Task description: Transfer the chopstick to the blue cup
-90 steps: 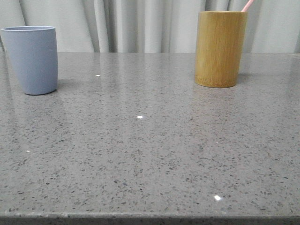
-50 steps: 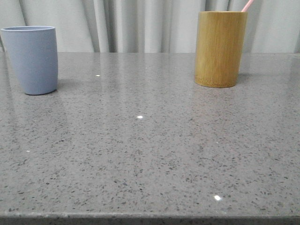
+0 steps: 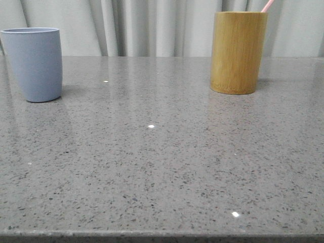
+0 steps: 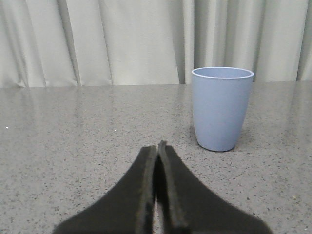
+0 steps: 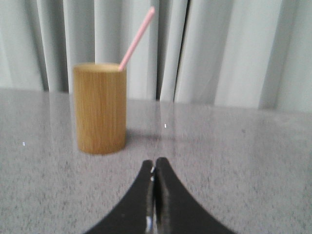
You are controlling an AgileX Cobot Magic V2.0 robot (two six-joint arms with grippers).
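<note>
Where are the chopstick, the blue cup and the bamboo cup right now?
chopstick (image 5: 137, 39), right wrist view, middle of the shaft sticking out above the rim.
blue cup (image 3: 35, 66), front view, middle of its outer wall.
bamboo cup (image 3: 238, 53), front view, middle of its outer wall.

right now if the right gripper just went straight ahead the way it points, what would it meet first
Probably nothing on the table. The right gripper, jaws shut, points past the bamboo cup that holds the chopstick; the cup stands off to one side. Ahead lies bare table, then curtain. Depth is unclear.

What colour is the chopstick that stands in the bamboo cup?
Pale pink. The chopstick shows best in the right wrist view, leaning out of the bamboo cup.
</note>
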